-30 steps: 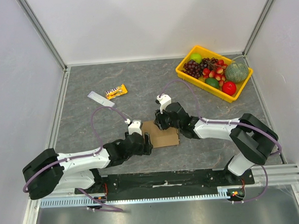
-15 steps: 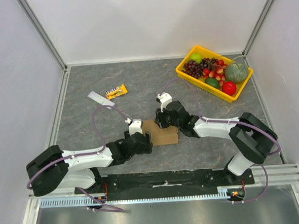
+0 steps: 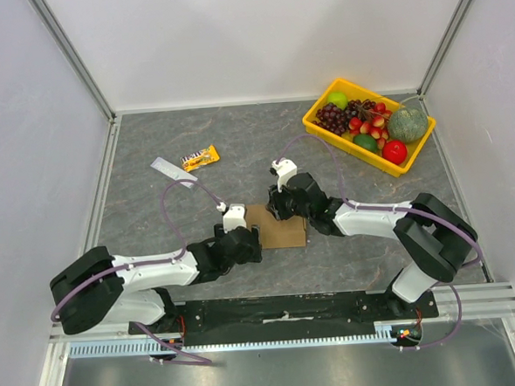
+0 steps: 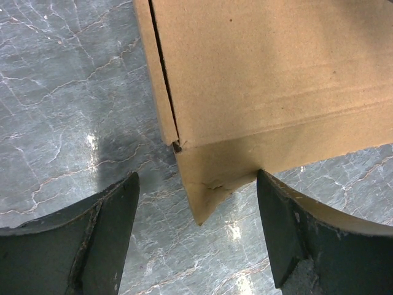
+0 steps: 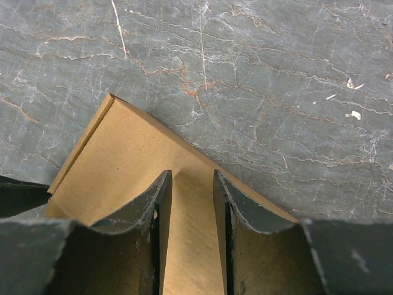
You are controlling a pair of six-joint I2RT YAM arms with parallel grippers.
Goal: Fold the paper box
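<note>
The paper box [image 3: 282, 232] is lying flat between the two arms, looking nearly closed. The left gripper [image 4: 198, 184] is hanging released, jaws wide either side of a box corner, one finger pressing against the front flap. The right gripper [image 5: 191, 184] is sitting over its top, jaws narrowly parted; whether it is pinching anything I cannot tell. Ideally the right is pinning the top while the left is squaring that dented corner gently.

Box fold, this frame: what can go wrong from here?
1. The left hand stands open astride a corner of the paper box that already looks creased. Closing there may crush it.
2. The right hand is over the top panel near its corner, gripping nothing that shows. A push from the left may slide the box across the table.
</note>
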